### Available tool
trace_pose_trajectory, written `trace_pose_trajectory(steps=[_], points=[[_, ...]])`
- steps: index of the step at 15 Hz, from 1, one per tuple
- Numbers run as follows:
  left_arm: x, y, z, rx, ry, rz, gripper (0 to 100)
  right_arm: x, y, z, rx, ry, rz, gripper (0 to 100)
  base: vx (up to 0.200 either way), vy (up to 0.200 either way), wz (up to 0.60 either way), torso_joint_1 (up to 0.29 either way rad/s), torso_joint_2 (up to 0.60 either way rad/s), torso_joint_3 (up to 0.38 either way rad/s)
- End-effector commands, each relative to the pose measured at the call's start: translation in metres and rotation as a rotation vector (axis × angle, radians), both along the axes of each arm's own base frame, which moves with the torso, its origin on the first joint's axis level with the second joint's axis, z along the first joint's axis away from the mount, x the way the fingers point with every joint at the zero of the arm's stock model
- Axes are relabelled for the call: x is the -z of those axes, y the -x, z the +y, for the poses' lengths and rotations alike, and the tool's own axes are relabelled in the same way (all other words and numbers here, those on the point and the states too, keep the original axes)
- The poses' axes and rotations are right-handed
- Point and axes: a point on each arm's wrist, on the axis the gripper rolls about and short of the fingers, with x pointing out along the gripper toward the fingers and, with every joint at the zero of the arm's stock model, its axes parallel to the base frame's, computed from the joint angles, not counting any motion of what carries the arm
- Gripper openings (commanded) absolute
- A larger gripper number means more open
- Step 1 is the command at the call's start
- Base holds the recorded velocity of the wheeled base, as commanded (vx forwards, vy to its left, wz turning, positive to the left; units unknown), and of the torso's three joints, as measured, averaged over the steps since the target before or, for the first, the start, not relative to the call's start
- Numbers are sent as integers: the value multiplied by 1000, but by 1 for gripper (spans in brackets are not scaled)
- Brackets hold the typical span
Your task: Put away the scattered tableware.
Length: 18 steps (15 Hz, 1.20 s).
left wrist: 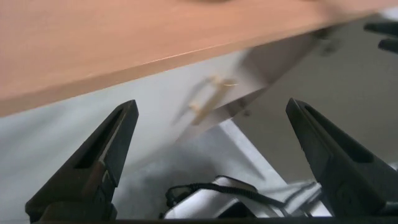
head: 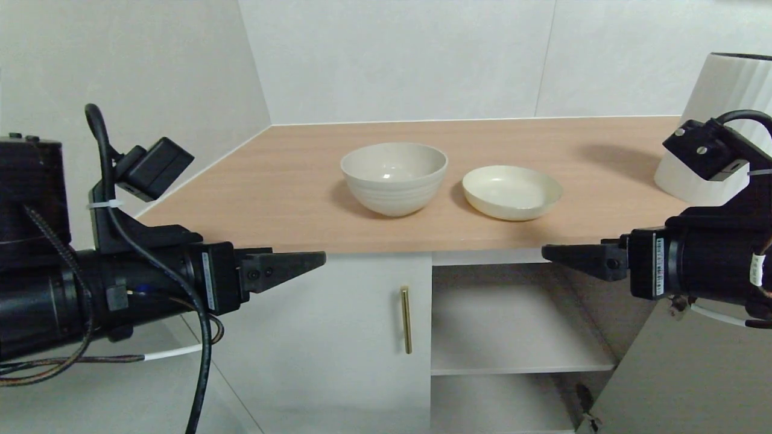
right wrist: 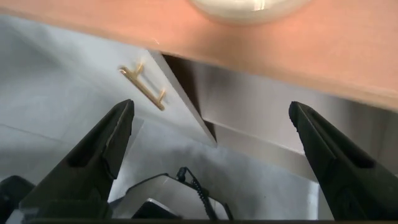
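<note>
Bowl (head: 394, 178) & dish (head: 512, 191) near, gap narrow; left door (head: 338, 337) shut; right bay (head: 512, 325) seemingly open.

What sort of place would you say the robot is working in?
Probably a kitchen, or a mock-up of one: a wooden countertop holding a deep bowl and a shallow dish, above a white cabinet with a brass handle and open shelves.

A wooden counter (head: 289, 181) is running above the left gripper (head: 319, 259) and right gripper (head: 546, 253), carrying a white pot (head: 724, 84) behind the right one. Between them a brass-handled cabinet door (head: 338, 337) is standing beside an open shelf (head: 518, 355).
</note>
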Motion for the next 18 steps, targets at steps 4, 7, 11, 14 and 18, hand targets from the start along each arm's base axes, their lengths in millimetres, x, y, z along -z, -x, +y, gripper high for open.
trace_pose_trajectory(steps=[4,7,11,14,18], points=[[3,-3,-1,-2,-5,13,100,1,0,0,3,1,2,100,0,0,0,165,-474,-297],[3,-3,-1,0,-5,13,100,1,-1,0,2,4,4,100,0,0,0,180,-474,-287],[5,-6,-3,1,-13,20,100,7,-9,6,-7,39,8,100,0,0,0,87,-217,-128],[-7,-31,-13,-7,-12,12,100,15,-46,18,38,66,25,100,0,0,0,0,0,0],[-18,-59,-16,-52,-73,162,100,13,-66,15,86,61,28,100,0,0,0,0,0,0]])
